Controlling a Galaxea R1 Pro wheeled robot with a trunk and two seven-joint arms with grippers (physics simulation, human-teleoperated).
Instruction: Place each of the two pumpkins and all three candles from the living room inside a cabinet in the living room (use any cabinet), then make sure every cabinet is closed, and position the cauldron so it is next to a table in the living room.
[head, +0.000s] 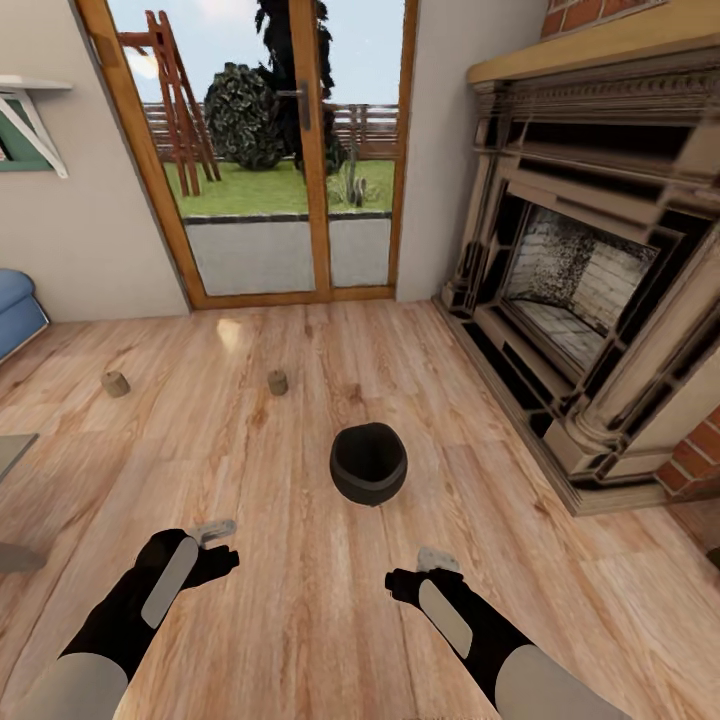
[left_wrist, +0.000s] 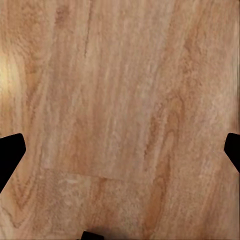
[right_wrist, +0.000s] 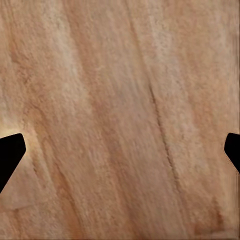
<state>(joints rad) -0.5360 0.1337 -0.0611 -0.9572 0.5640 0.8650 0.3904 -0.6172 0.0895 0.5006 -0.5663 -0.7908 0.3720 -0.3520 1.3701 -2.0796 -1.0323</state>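
The black cauldron (head: 369, 464) sits on the wooden floor (head: 300, 620) at frame centre, left of the fireplace (head: 590, 290). Two candles (head: 277, 382) (head: 115, 384) stand apart at middle left. The left claw (head: 215, 531) and the right claw (head: 437, 558) hang low, both spread and empty.

Home living room: fireplace (head: 590, 290), glazed doors (head: 275, 150)

Cauldron (head: 369, 463) on floor (head: 300, 620), two candles (head: 277, 382) beyond, fireplace (head: 590, 290) right.
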